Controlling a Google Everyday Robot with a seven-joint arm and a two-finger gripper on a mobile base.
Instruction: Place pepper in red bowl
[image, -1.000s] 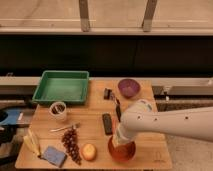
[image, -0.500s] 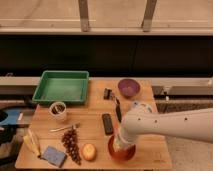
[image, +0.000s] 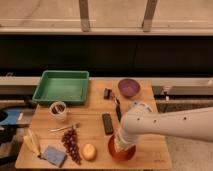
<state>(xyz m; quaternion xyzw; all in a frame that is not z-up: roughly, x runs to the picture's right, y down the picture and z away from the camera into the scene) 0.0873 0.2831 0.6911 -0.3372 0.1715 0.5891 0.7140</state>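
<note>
Gripper (image: 121, 145) sat low over the red bowl (image: 122, 153), hidden by the white arm (image: 165, 125); finger state couldn't be told. Pepper wasn't visible anywhere. Round orange fruit (image: 89, 151) lay just beside it on the grapes (image: 71, 144) side, black remote (image: 107, 123) behind, purple bowl (image: 128, 87) well beyond.

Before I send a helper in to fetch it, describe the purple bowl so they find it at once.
Start at the wooden table and go to its far right corner, right of the green tray. The purple bowl sits there alone, round and dark violet. The red bowl is at the near edge, under the gripper.
</note>
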